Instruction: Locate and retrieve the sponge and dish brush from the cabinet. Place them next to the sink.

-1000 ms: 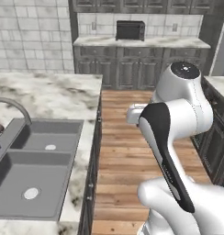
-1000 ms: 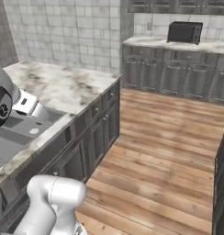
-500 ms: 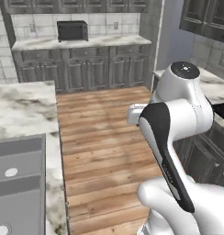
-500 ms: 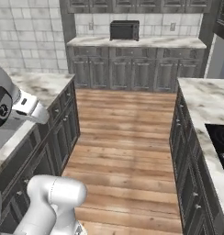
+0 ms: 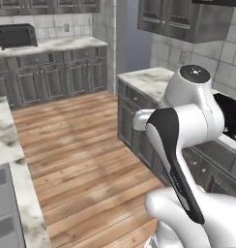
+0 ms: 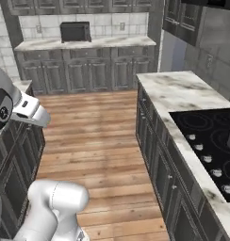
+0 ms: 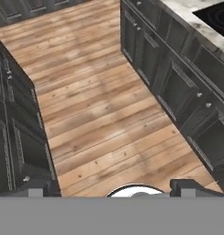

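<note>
My gripper points down at the wooden floor, and its fingertips stand wide open with nothing between them. A strip of the grey sink shows at the lower left edge, set in the marble counter. Dark grey wall cabinets with shut doors hang over the right-hand counter, and they appear again at the top right of the right base view. I cannot tell which of them is the cabinet of the task. The sponge and the dish brush are out of view.
A wooden floor aisle runs between the sink counter and a right-hand marble counter with a black cooktop. A black microwave sits on the back counter. Dark base cabinets line both sides of the aisle.
The whole picture has swung to the right, so the base has turned. The sink has slid to the left edge and the cooktop counter has come in. The arm keeps its folded pose.
</note>
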You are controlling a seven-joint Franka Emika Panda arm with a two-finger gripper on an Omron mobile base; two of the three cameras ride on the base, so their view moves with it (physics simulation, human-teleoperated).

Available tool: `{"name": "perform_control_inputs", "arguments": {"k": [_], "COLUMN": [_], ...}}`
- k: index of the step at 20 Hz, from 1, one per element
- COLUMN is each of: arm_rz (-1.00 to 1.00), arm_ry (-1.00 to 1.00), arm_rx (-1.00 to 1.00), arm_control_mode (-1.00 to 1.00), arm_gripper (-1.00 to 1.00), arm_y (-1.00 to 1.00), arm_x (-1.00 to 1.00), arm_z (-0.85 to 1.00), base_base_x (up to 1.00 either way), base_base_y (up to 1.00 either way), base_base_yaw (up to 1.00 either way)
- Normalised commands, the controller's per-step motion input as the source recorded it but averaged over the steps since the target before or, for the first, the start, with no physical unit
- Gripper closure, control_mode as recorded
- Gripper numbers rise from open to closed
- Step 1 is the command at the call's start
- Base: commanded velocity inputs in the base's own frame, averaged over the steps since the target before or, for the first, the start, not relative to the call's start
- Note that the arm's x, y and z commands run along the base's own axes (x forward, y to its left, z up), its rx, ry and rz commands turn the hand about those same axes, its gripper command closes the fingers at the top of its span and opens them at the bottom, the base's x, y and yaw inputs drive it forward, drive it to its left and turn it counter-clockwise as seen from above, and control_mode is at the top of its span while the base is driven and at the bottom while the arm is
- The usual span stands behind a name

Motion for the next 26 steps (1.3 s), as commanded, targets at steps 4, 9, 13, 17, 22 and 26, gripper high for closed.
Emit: {"name": "perform_control_inputs", "arguments": {"k": [4,9,13,17,22,26], "arm_rz": [0.0,0.0,0.0,0.0,0.0,0.0], "arm_ry": [0.0,0.0,0.0,0.0,0.0,0.0], "arm_rx": [0.0,0.0,0.0,0.0,0.0,0.0], "arm_control_mode": [1.0,1.0,1.0,1.0,1.0,1.0], "arm_gripper": [-1.0,-1.0,-1.0,-1.0,-1.0,-1.0], "arm_y": [0.0,0.0,0.0,0.0,0.0,0.0], "arm_x": [0.0,0.0,0.0,0.0,0.0,0.0], "arm_z": [0.0,0.0,0.0,0.0,0.0,0.0], "base_base_x": [0.0,-0.03,0.0,0.0,-0.29,-0.4], "base_base_y": [-0.04,-0.12,-0.05,-0.04,-0.14,-0.21], "base_base_yaw": [-0.42,-0.44,-0.48,-0.48,-0.37,-0.32]}}
